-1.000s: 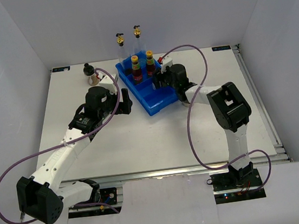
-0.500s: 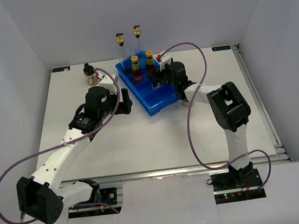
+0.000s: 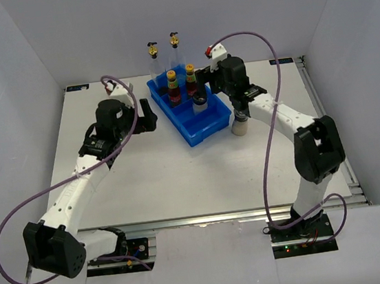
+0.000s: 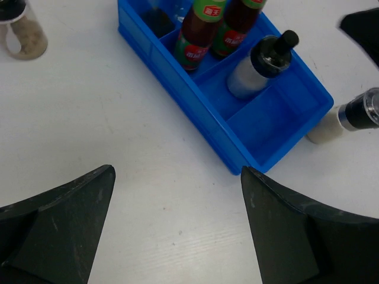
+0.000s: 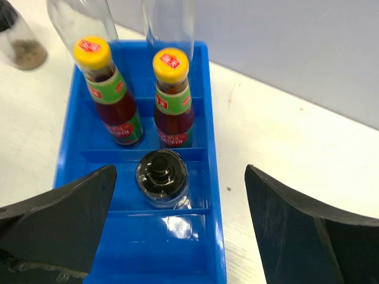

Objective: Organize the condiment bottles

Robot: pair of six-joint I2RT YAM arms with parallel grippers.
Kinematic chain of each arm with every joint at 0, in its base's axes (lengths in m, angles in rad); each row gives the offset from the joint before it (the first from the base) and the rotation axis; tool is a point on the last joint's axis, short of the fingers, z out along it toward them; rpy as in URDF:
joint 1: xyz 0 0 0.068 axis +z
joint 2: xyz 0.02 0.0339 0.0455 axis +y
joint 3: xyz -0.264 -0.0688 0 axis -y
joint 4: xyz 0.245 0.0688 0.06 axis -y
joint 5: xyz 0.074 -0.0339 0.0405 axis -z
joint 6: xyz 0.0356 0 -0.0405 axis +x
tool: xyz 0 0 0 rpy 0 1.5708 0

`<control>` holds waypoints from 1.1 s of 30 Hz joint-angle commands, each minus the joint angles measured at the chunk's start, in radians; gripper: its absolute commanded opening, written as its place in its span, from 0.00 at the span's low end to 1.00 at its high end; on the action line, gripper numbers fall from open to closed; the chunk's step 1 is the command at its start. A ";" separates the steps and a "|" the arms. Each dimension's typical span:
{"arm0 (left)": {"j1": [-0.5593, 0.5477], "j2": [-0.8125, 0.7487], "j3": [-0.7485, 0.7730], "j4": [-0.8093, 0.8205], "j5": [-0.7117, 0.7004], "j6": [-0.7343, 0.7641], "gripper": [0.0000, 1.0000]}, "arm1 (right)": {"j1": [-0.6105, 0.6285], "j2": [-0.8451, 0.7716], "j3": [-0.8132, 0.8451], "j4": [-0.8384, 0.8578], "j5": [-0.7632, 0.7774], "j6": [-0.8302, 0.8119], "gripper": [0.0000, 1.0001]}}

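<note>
The blue tray (image 3: 216,119) holds two tall clear bottles (image 3: 154,62) at its far end and two red sauce bottles (image 5: 112,100) with yellow caps behind a divider. A black-capped jar (image 5: 161,177) stands upright in the compartment just in front of them. My right gripper (image 5: 180,170) hangs open above that jar, not touching it. Another black-capped jar (image 3: 240,125) stands on the table right of the tray. A jar (image 4: 21,35) of brown powder stands left of it. My left gripper (image 4: 177,170) is open over bare table near the tray's corner.
The tray's nearest compartment (image 5: 172,248) is empty. The white table (image 3: 180,178) ends at a metal rail in front, and grey walls close in the back and sides. Purple cables loop off both arms.
My right gripper has opened, let go of the black-capped jar in the tray and risen away from it. My left arm has drawn back to the left, away from the tray.
</note>
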 commanded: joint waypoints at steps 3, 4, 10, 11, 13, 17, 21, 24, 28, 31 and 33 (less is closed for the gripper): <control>0.251 0.218 0.262 -0.035 0.208 -0.076 0.98 | 0.002 -0.314 -0.164 -0.121 -0.080 0.014 0.94; 0.269 0.249 0.291 -0.041 0.204 -0.076 0.98 | 0.002 -0.358 -0.194 -0.132 -0.104 0.015 0.94; 0.301 0.478 0.487 -0.049 0.099 -0.009 0.98 | 0.003 -0.637 -0.402 -0.150 -0.290 0.066 0.94; 0.305 0.509 0.511 -0.045 0.081 0.009 0.98 | 0.004 -0.673 -0.449 -0.134 -0.280 0.071 0.94; 0.313 0.577 0.567 -0.041 0.055 0.037 0.98 | 0.005 -0.735 -0.518 -0.108 -0.259 0.079 0.94; 0.322 0.713 0.701 -0.083 -0.014 0.063 0.98 | 0.005 -0.763 -0.504 -0.121 -0.241 0.082 0.93; 0.342 0.819 0.802 -0.086 -0.040 0.079 0.98 | 0.006 -0.772 -0.478 -0.185 -0.256 0.079 0.94; 0.351 0.885 0.868 -0.095 -0.051 0.094 0.98 | 0.008 -0.801 -0.501 -0.170 -0.258 0.085 0.94; 0.369 0.947 0.912 -0.086 -0.050 0.102 0.97 | 0.009 -0.812 -0.507 -0.163 -0.262 0.085 0.94; 0.372 0.983 0.926 -0.049 -0.020 0.112 0.96 | 0.009 -0.802 -0.499 -0.163 -0.262 0.079 0.94; 0.372 1.015 0.949 -0.052 -0.017 0.128 0.95 | 0.011 -0.798 -0.494 -0.171 -0.265 0.078 0.95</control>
